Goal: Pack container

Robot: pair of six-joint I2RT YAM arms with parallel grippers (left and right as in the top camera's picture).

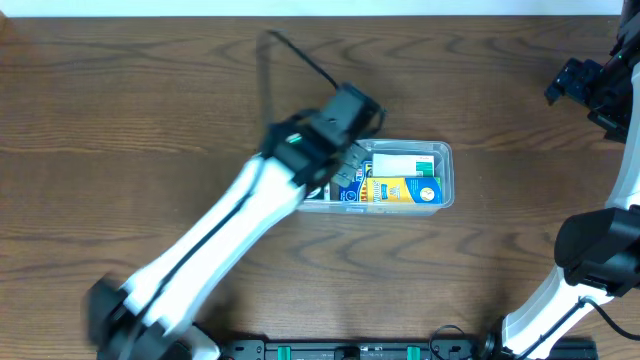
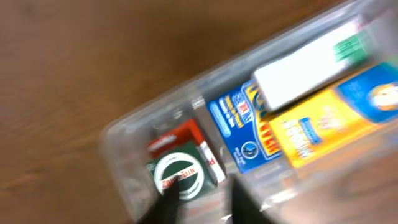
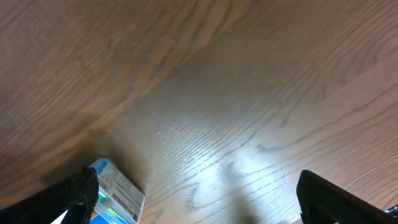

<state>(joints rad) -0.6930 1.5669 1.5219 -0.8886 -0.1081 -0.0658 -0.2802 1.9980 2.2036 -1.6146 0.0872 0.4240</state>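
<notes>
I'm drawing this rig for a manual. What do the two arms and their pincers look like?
The left arm and right arm have white links and black joints. The left one carries a dark line along its link and a green mark near the wrist. The left pincer and right pincer have black fingers.

Left arm (image 1: 235,225) over the box-filled container (image 1: 446,170) on wooden table (image 1: 120,120)

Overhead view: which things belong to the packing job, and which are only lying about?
Job: container; yellow box, white box, blue box and red-and-green box inside it; left end effector above them.
Lying about: table; right end effector, open, far away.
</notes>
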